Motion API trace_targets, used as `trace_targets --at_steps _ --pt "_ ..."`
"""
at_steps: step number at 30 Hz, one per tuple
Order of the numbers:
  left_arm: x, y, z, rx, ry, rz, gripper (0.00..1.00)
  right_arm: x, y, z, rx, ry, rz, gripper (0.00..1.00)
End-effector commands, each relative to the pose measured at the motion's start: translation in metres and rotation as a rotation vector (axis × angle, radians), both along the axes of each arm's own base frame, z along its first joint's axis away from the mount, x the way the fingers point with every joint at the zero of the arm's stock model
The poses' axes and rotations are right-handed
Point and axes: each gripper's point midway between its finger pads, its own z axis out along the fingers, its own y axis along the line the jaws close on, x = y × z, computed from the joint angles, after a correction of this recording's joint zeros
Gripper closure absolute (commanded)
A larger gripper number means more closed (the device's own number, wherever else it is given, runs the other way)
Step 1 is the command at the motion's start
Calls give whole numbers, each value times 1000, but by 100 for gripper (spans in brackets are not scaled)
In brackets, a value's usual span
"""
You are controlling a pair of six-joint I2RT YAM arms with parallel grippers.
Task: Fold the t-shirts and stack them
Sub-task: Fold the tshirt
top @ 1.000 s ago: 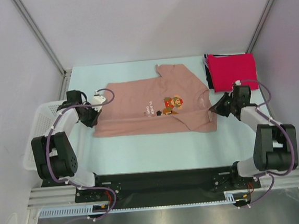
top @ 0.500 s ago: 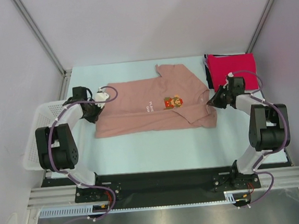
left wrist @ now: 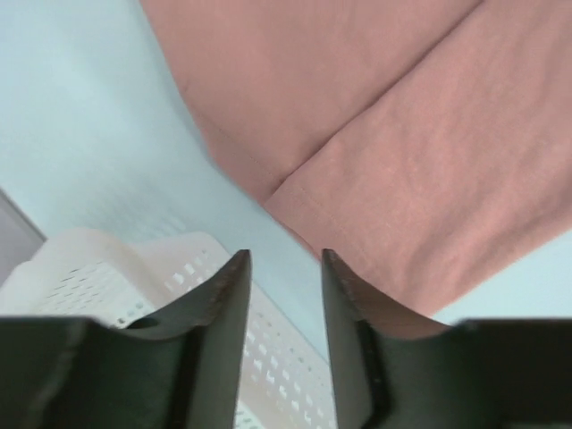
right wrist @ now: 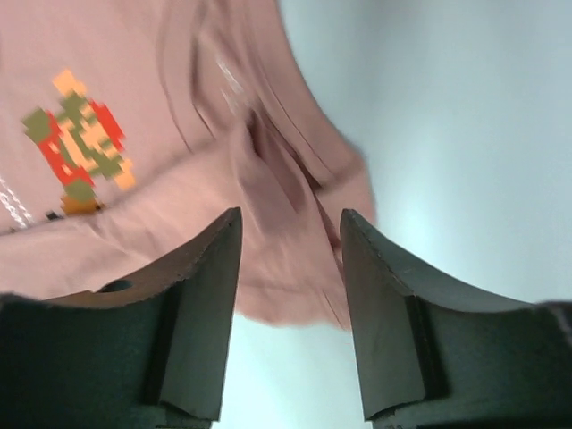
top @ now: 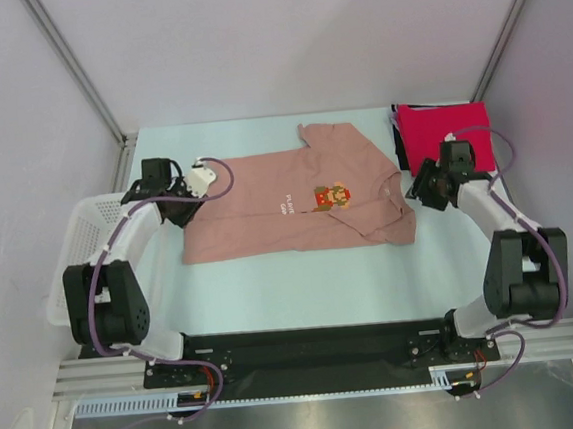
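Observation:
The dusty-pink t-shirt [top: 297, 214] lies flat across the middle of the table, its pixel-character print [top: 330, 197] facing up. At the shirt's left edge my left gripper [top: 182, 210] is open just off the cloth; in the left wrist view the left gripper [left wrist: 284, 256] holds nothing, with the pink t-shirt [left wrist: 402, 134] just ahead of it. My right gripper [top: 422, 189] is open beside the shirt's right end. In the right wrist view the right gripper [right wrist: 290, 214] hangs above the rumpled edge of the pink t-shirt [right wrist: 161, 223]. A folded red t-shirt [top: 447, 135] lies on a black one [top: 399, 136] at the back right.
A white lattice basket [top: 75, 258] stands off the table's left edge, and the basket [left wrist: 134, 277] fills the lower left of the left wrist view. Grey walls and metal posts close in the back and both sides of the pale table [top: 303, 283].
Both grippers, shut on the pink shirt's ends a second ago, carried them a little toward the back, then opened and let go. The shirt now lies free.

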Motion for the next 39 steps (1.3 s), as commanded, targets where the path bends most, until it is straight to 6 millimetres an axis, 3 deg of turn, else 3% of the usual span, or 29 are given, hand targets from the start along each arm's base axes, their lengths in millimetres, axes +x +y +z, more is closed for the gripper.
trace_targets --at_steps 1,3,4,7,15,18,19,21,22,24,29,32,39 --pt "-30 -16 9 26 35 -149 60 -60 -10 -11 -41 127 -79 44" --pt "-48 -10 -8 74 94 -209 59 -74 -4 -17 -3 142 -76 41" --pt "-63 -8 -23 85 142 -224 54 -83 -1 -24 14 146 -71 40" --pt "-80 -8 -40 106 191 -269 47 -84 9 -36 69 140 -52 40" --pt "-92 0 -69 152 243 -303 42 -85 24 -69 208 205 -62 49" --pt "-89 5 -82 177 240 -277 43 -92 18 -77 191 228 -84 71" --pt "-87 6 -84 181 237 -267 48 -93 12 -77 189 229 -104 85" --pt "-87 7 -90 176 243 -241 62 -96 3 -71 178 222 -129 96" --pt "-83 6 -90 172 228 -232 80 -98 -5 -68 169 216 -149 100" --pt "-82 4 -92 151 223 -196 100 -104 -13 -60 149 211 -166 100" --pt "-91 1 -70 117 208 -163 100 -131 -21 -50 138 263 -216 100" --pt "-108 1 -49 117 202 -169 100 -155 -18 -42 173 284 -275 100" --pt "-174 1 -42 103 383 -222 100 -178 -4 -18 304 256 -434 100"
